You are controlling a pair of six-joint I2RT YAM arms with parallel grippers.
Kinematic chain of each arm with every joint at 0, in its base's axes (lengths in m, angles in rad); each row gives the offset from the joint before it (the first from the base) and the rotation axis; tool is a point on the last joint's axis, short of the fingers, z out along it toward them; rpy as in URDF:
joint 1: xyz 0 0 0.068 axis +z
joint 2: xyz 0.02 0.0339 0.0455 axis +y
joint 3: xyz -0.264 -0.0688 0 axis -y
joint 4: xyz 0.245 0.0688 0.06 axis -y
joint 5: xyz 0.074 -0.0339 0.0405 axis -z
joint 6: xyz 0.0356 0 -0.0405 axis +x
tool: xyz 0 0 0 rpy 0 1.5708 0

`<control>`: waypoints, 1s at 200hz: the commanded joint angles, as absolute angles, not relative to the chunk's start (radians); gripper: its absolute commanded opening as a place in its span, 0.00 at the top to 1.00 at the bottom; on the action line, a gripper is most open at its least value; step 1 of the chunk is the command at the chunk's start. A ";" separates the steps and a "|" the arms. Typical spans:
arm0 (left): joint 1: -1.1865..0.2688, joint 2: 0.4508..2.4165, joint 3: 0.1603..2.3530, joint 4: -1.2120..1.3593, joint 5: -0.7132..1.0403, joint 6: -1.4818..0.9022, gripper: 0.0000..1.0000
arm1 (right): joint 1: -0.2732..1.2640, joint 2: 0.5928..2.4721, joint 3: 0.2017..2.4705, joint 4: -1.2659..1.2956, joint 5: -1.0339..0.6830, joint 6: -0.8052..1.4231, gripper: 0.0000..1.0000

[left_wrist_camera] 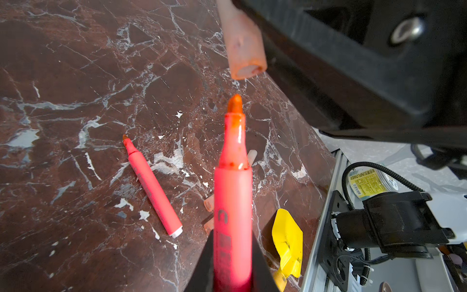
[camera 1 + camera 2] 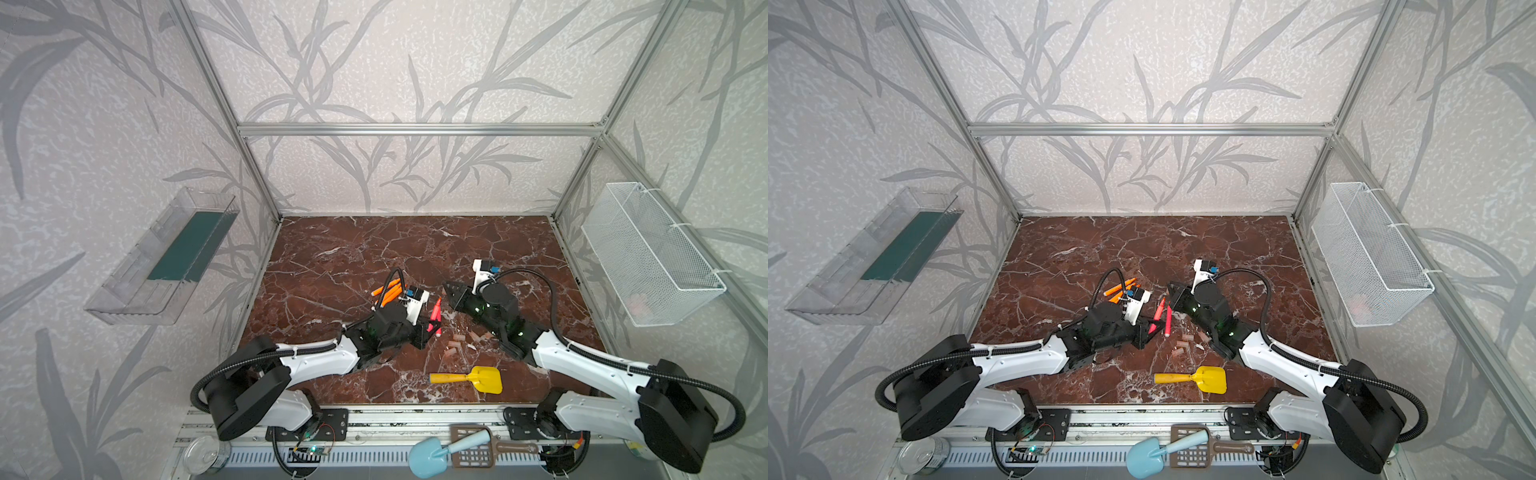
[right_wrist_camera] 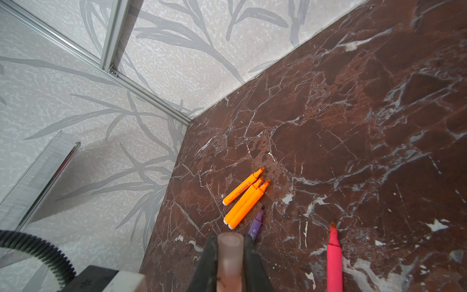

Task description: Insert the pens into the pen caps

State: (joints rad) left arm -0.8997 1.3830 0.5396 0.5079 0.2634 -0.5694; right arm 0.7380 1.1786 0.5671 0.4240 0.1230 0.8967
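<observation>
over red-brown marble [image 1: 75,75], left gripper [image 1: 232,250] clamps a pink-red pen [image 1: 233,192]; right gripper [image 3: 229,240] clamps a translucent cap [image 3: 229,263].

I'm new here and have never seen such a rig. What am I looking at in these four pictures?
Two white-and-black robot arms are mounted at the near edge of a marble-patterned table. Two pictures come from an overhead camera pair and show nearly the same scene; the other two come from a camera on each arm's wrist. The left gripper is shut on a pink-red pen. The right gripper is shut on a pale pen cap, its open end facing the pen's tip, not yet touching. Lying on the table: three orange pens, a purple pen, another pink-red pen, some loose caps and a yellow toy shovel.
</observation>
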 commanded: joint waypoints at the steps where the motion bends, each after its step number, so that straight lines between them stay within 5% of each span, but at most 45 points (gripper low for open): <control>1: -0.904 1.383 0.561 0.538 0.268 -0.579 1.00 | 0.749 1.186 0.580 0.469 0.146 0.902 0.87; 200: -0.899 1.370 0.583 0.514 0.179 -0.587 1.00 | 0.831 1.142 0.500 0.480 0.177 0.929 0.87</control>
State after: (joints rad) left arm -0.9070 1.3964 0.5549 0.4831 0.2184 -0.5716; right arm 0.8017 1.1667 0.5194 0.4644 0.1699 0.9237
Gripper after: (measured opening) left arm 0.168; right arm 0.156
